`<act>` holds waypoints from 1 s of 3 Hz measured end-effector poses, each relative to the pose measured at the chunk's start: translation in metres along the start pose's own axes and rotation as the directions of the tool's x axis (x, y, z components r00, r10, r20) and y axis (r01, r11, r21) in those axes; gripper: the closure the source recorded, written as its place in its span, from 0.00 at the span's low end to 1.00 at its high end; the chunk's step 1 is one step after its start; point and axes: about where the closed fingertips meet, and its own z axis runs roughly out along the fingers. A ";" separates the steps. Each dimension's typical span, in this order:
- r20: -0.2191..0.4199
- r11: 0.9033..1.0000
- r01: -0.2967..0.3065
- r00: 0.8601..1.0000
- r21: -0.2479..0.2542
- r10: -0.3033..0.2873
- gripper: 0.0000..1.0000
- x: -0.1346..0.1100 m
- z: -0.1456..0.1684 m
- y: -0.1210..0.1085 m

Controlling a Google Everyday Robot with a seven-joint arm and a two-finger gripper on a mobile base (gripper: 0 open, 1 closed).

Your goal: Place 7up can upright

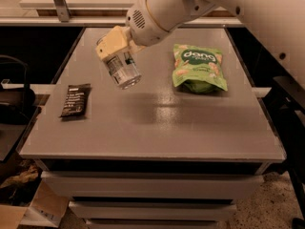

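My gripper (116, 48) hangs above the left-middle of the grey table (152, 128), with its yellowish fingers (110, 42) closed around the upper part of the 7up can (124, 69). The can is silver-white and tilted, its free end pointing down and to the right, held clear of the tabletop. The arm comes in from the upper right.
A green snack bag (198, 68) lies at the right back of the table. A flat dark bar wrapper (75, 100) lies near the left edge. Drawers sit under the tabletop, a metal post (58, 1) stands at the back left, and clutter lies on the floor at the left.
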 end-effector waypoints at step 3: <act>0.072 0.976 0.205 0.977 -0.067 -0.200 1.00 0.001 -0.008 0.001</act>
